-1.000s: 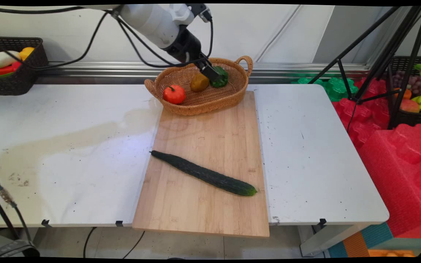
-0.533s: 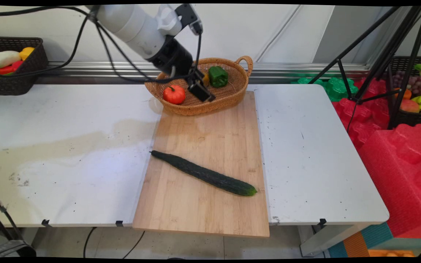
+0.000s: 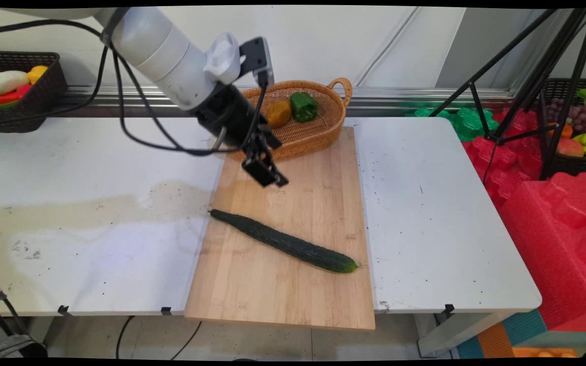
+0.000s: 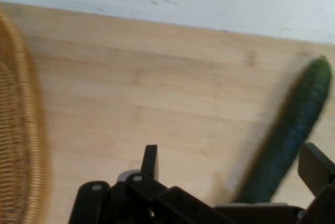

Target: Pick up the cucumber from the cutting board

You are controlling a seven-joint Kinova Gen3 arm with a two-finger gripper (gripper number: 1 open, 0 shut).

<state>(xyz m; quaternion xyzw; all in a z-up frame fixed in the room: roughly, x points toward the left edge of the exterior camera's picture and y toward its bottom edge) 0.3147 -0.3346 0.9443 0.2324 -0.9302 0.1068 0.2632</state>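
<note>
The gripper [image 3: 267,175] has left the basket [image 3: 318,134] and now hangs over the far end of the cutting board [image 3: 293,295], empty, its two fingers [image 4: 150,162] spread wide apart. The cucumber [image 3: 283,243] lies slantwise across the middle of the board, unmoved. The arm hides the tomato at the basket's left end. A brownish pepper [image 3: 279,113] and a green pepper [image 3: 303,106] sit inside the basket, which overlaps the board's far edge.

I stood in a robot test lab, not a kitchen. Behind my white table [image 3: 425,203] rose black tripod legs [image 3: 522,76]; beside it lay red foam blocks [image 3: 552,223] and bins of toy produce [image 3: 16,91].
</note>
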